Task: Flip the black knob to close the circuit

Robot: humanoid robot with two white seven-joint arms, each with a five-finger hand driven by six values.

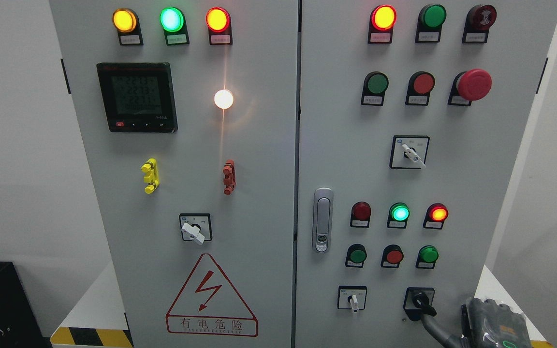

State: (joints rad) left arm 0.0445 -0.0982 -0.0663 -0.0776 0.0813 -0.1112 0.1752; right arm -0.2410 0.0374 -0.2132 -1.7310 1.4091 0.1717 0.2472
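With no fingertip yet touching the black knob [421, 300] at lower right, the right hand [493, 323] is still to its right, fingers unreadable; next comes a firm twist.

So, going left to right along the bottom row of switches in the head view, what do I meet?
White-handled selector on the left door, door latch, small white selector, black knob, then the right hand.
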